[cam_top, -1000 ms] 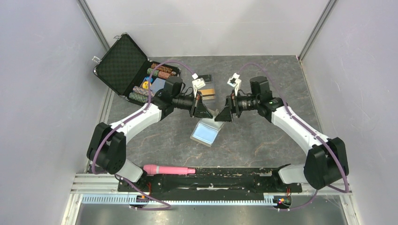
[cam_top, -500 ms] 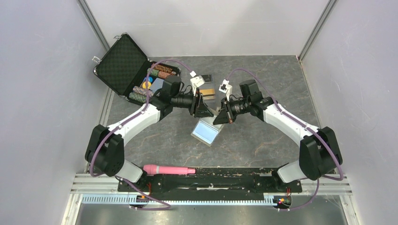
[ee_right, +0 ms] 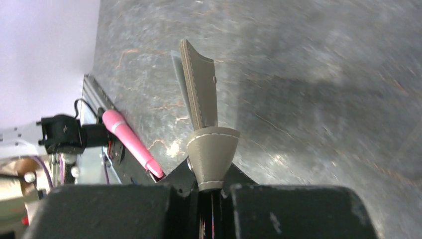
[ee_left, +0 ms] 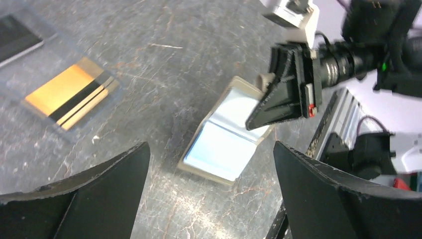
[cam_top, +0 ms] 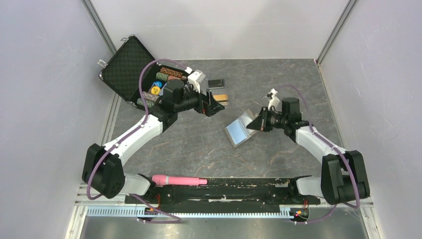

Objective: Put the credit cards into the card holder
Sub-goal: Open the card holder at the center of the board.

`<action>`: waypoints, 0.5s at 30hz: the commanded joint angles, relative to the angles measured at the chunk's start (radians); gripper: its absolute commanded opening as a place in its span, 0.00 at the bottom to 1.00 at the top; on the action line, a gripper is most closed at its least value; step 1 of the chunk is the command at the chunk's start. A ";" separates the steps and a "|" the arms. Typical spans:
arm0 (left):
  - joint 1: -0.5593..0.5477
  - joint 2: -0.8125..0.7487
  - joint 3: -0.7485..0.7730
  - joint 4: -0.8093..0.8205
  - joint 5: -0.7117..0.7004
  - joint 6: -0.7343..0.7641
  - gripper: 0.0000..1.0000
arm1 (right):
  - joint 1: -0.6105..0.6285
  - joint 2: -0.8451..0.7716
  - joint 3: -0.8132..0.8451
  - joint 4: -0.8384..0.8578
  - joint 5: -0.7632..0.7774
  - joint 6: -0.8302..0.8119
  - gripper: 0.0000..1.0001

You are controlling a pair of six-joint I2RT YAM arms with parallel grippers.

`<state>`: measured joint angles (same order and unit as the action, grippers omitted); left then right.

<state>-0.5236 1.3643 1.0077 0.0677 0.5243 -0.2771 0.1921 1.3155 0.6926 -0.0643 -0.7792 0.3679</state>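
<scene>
Judging the card holder [cam_top: 240,130] light and limp — soft taupe leatherette with pale stitching, smooth light-blue lining, splayed open and tilted on edge right of centre, whether touching the worktop [cam_top: 199,149] not clear. Pinched by its small closing tab [ee_right: 213,154] in the clenched right gripper [cam_top: 259,123]; likely to swing and flop from so narrow a hold, so better steadied by one stiff cover. Credit cards [cam_top: 220,98] lying flat at far centre, well apart from it — one orange-gold with a dark stripe and clear edges, one glossy black beyond; thin, rigid, slick, probably needing an edge pinch. Left gripper [cam_top: 214,105] released, hovering just beside them, grasping nothing. Farther left, an open chip case [cam_top: 130,69].
</scene>
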 commanded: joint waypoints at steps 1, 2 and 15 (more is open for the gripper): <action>0.038 0.041 0.060 -0.109 -0.105 -0.207 1.00 | -0.061 -0.067 -0.144 0.243 0.054 0.214 0.00; 0.052 0.063 0.075 -0.127 -0.072 -0.236 1.00 | -0.075 -0.071 -0.191 0.292 0.059 0.257 0.00; 0.137 0.171 0.162 -0.352 -0.107 -0.227 1.00 | -0.100 -0.135 -0.407 0.261 0.280 0.406 0.18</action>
<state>-0.3836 1.5524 1.0924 -0.1928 0.4969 -0.5255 0.0940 1.2163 0.2790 0.2379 -0.5934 0.7681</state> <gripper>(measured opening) 0.996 0.111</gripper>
